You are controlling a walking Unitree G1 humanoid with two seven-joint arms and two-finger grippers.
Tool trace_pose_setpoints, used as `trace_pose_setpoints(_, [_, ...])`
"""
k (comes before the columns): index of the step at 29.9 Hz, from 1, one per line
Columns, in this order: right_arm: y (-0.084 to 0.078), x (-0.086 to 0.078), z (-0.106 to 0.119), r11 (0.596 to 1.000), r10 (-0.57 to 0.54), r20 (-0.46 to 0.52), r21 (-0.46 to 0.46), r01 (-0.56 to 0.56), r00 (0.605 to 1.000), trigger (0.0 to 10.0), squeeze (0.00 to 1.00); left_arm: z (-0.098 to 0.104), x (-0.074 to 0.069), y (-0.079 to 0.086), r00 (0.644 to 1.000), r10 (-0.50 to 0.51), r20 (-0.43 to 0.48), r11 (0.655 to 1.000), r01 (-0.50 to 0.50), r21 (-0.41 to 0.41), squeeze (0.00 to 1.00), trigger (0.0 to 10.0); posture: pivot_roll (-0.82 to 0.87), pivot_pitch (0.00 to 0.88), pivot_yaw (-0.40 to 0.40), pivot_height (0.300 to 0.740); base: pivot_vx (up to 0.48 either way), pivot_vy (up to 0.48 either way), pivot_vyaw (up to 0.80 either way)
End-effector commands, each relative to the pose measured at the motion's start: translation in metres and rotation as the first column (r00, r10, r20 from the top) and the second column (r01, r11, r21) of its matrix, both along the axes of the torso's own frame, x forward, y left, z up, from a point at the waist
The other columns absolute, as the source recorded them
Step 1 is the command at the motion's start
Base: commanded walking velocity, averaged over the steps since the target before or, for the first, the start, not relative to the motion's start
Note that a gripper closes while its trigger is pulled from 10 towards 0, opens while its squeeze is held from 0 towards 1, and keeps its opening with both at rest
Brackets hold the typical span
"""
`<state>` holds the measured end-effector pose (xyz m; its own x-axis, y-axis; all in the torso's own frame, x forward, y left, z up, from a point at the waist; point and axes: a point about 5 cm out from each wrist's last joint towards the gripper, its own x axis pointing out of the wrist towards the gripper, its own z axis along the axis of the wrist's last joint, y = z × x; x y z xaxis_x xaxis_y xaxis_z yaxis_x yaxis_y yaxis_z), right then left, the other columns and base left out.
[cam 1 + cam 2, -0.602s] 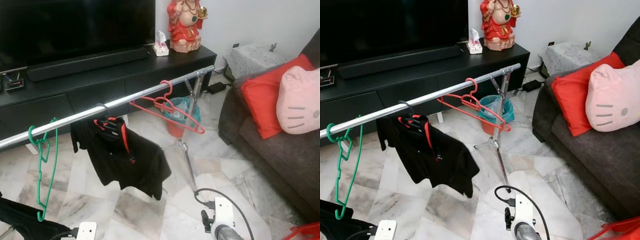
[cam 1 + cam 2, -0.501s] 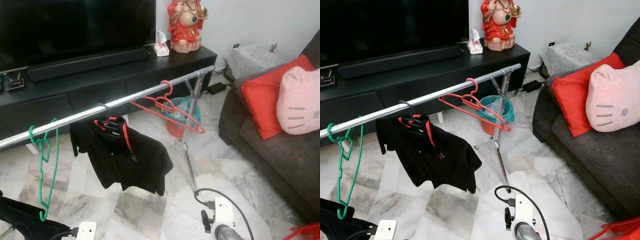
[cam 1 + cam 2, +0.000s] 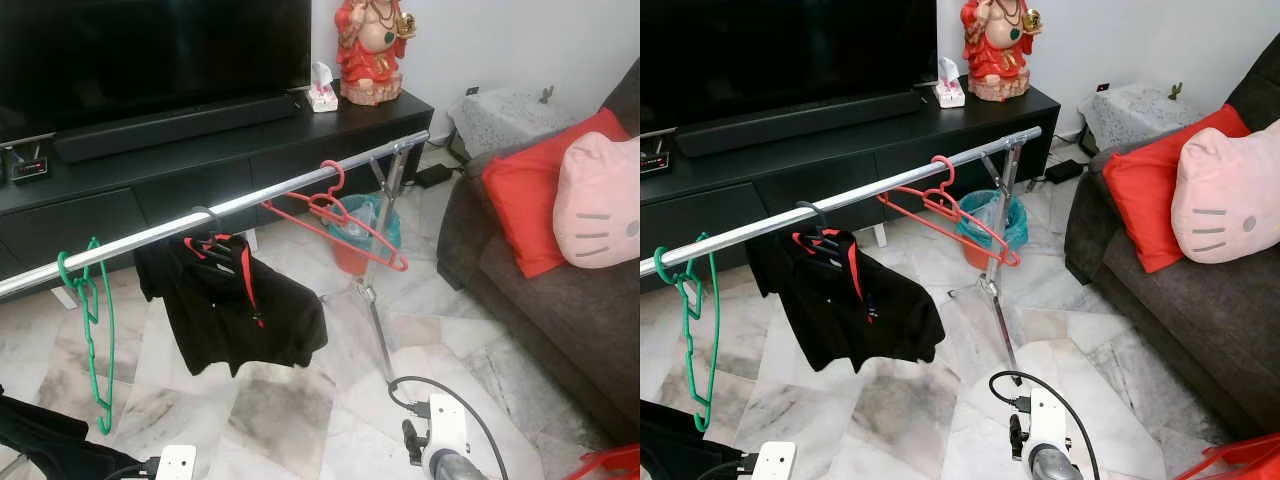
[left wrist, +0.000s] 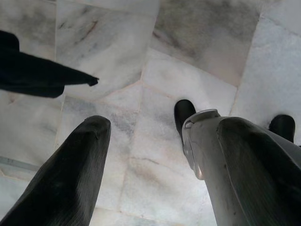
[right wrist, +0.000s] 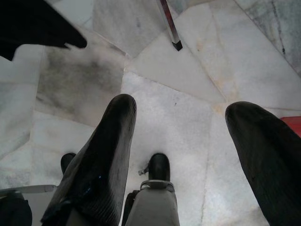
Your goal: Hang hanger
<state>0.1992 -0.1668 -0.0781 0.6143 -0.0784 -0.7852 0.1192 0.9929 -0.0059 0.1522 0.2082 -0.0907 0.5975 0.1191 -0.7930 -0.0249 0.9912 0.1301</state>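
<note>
Hanger count first: three on the chrome rail (image 3: 250, 200). A green hanger (image 3: 92, 330) dangles bare near the robot's left end, a black hanger (image 3: 207, 238) in the middle carries a black shirt (image 3: 232, 310) with red trim, and a red hanger (image 3: 335, 220) sits tilted toward the right end, above a teal bin (image 3: 362, 235). A bit of red also pokes in at the bottom right corner by the sofa (image 3: 560, 300) (too cropped to say what it is).

Handling guess: thin plastic, light, a bit springy, likely to swing when nudged. I'd take one at the neck just under the hook, or mid-shoulder, so the hook stays free for the rail. The shirt one will be floppier and heavier on one side.

Both arms hang low over the marble floor (image 3: 300, 420). Left tool (image 4: 155, 155): fingers spread apart, nothing between them. Right tool (image 5: 188, 141): same, spread and empty.
</note>
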Motion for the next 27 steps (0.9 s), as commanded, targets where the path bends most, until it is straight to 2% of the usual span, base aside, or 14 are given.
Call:
trace_pose_setpoints(1, [-0.0004,0.0004,0.0,1.0,-0.006,-0.008,0.002,0.006,1.0,10.0,0.0,-0.0021,-0.0043,-0.0019,1.0,-0.028,-0.015,1.0,0.028,-0.002,0.0,10.0,-0.01,0.032,-0.017,0.74,-0.345,0.0,0.0])
trace_pose_setpoints(4, [-0.0003,0.0007,0.0001,1.0,-0.005,-0.008,0.002,0.005,1.0,10.0,0.0,-0.0027,-0.006,-0.0013,1.0,-0.003,-0.018,1.0,0.003,-0.006,0.0,10.0,-0.01,0.04,-0.017,0.74,-0.345,0.0,0.0])
trace_pose_setpoints(27, [-0.0001,0.0014,0.0004,1.0,0.01,-0.01,-0.001,-0.01,1.0,10.0,0.0,-0.0059,-0.0112,-0.0077,0.999,-0.023,-0.037,1.0,0.022,-0.014,0.0,10.0,-0.01,0.06,-0.017,0.74,-0.345,0.0,0.0])
